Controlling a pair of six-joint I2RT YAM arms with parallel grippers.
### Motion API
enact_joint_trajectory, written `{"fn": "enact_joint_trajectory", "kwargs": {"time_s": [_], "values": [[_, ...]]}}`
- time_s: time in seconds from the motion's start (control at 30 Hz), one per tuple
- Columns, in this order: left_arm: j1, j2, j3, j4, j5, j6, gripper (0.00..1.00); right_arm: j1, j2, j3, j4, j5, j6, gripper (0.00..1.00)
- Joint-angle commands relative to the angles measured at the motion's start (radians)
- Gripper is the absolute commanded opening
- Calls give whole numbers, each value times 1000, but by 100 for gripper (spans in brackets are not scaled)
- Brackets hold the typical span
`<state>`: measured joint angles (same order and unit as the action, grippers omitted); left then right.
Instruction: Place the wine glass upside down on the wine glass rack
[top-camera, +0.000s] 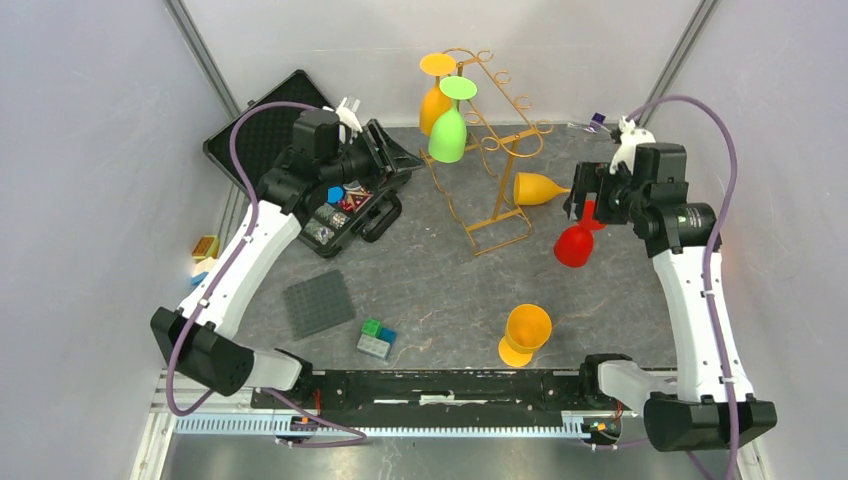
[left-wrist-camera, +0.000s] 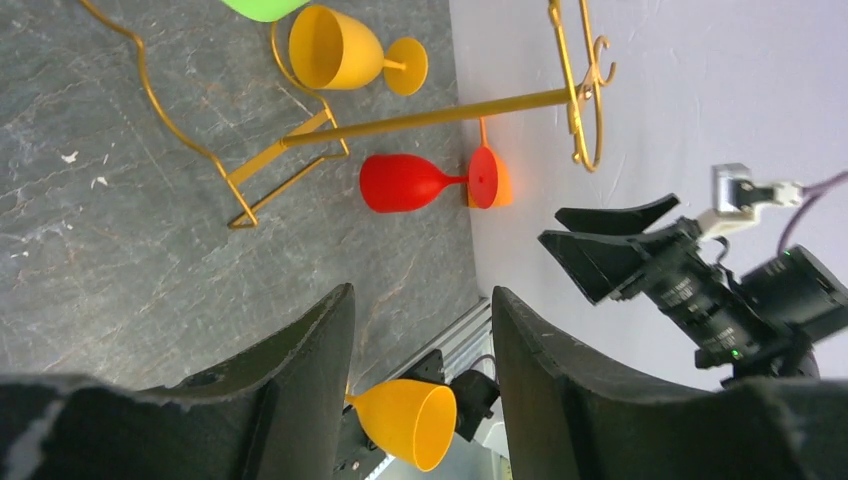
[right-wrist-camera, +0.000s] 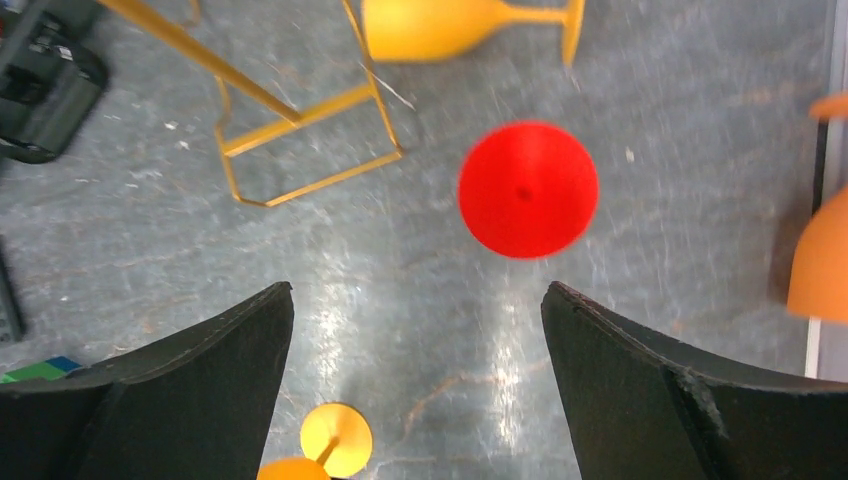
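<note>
The gold wire wine glass rack stands at the back centre, with an orange glass and a green glass hanging upside down on its left side. A red wine glass stands bowl-down on the table right of the rack's base. My right gripper hovers over it, open and empty. In the right wrist view the red glass's foot lies ahead of the right gripper, not between the fingers. My left gripper is open left of the rack, holding nothing.
A yellow-orange glass lies on its side by the rack. Another one sits near the front edge. An open black case of small parts, a grey baseplate and green-blue bricks are on the left.
</note>
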<state>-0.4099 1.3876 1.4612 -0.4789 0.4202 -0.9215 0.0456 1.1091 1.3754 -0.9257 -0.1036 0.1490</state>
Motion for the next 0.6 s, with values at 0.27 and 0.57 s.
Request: {"fn": "enact_joint_trajectory", "kwargs": {"time_s": [0.27,0.57], "values": [[1,-65,-15,-103,0,151,58,-330,-72,-297,221,-105,159,97],[1,-30,20,-152,17,183,58,-430,11,-380,402,-368,294,79]]}}
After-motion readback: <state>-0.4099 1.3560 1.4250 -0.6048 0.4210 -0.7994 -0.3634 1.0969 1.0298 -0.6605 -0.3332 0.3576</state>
